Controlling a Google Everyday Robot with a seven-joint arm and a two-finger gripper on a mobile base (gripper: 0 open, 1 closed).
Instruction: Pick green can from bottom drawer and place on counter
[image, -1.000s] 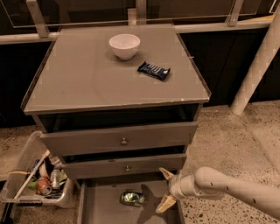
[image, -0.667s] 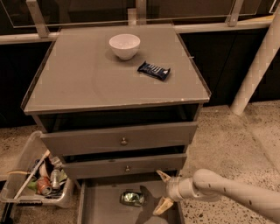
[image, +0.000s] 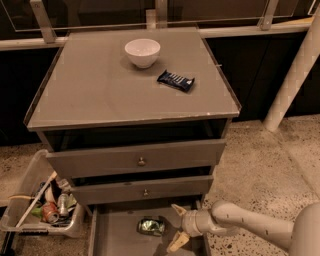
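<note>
Progress early: bottom drawer (image: 116, 234) open, green can (image: 151, 226) lying mid-drawer on floor, ungrasped. Gripper (image: 176, 226) low inside drawer near right wall, fingers spread, empty. Remaining: grasp, lift, set on counter (image: 100, 95) above drawer.

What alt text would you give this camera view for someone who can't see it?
A robot's open gripper reaches into the pulled-out bottom drawer, just right of a green can lying there. Above, the counter holds a white bowl and a dark snack bar.

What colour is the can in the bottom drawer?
Mottled shiny green can, clearest in camera view; hand open beside it.
</note>
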